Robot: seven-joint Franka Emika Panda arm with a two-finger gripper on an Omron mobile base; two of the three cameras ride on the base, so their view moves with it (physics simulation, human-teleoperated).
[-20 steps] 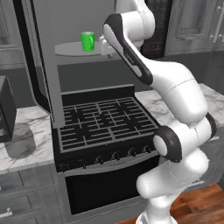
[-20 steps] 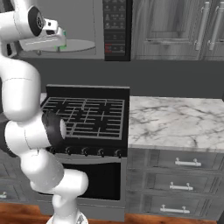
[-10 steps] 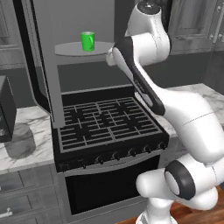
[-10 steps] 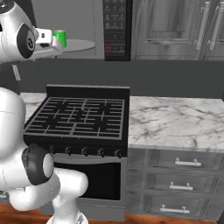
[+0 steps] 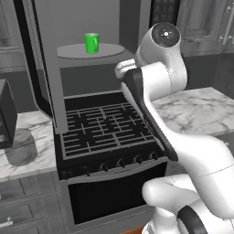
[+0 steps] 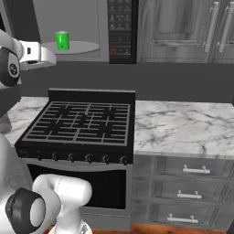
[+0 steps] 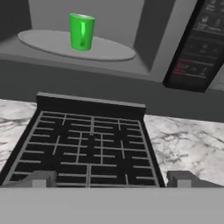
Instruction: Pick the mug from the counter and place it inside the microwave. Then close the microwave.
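Mug [image 5: 92, 43] stands upright, long axis vertical, on the round turntable [image 5: 109, 51] inside the open microwave [image 6: 87, 18], above the stove [image 6: 80, 123]. Handle faces the hand view. Hand [image 7: 111, 178] is spread wide, empty, well apart from it.

The mug [image 5: 92, 43] is carried upright by the round grey turntable [image 5: 112, 50] inside the microwave [image 6: 87, 54], near the turntable's middle, its handle seen on the side in the left base view. The turntable is seated on the cavity floor, close to the front edge.

Below, the bench [image 6: 192, 128] is seen as a white, grey-veined top on both sides of the black stove [image 6: 82, 123], which is set flush between its two stretches. On the left stretch a grey marbled jar [image 5: 22, 146] is stood, near the stove's edge, beside a dark box [image 5: 7, 114] at the far left edge.
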